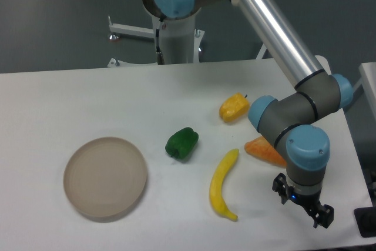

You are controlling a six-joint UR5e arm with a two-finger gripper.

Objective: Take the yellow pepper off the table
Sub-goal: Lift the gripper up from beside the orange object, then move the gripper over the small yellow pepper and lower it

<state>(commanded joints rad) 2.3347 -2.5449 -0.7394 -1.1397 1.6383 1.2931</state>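
The yellow pepper [234, 107] is a small lumpy yellow-orange piece lying on the white table [70, 98], right of centre toward the back. My gripper [304, 207] hangs low over the table's front right area, well in front of and to the right of the pepper, with a gap of table between them. Its dark fingers point down and to the right. Nothing shows between them, and they stand wide open.
A green pepper [182, 143] lies mid-table. A long yellow banana [223, 184] lies in front of the yellow pepper. A flat orange piece [265, 150] sits partly behind my wrist. A round beige plate [105, 177] rests at the front left. The arm's base [176, 39] stands behind the table.
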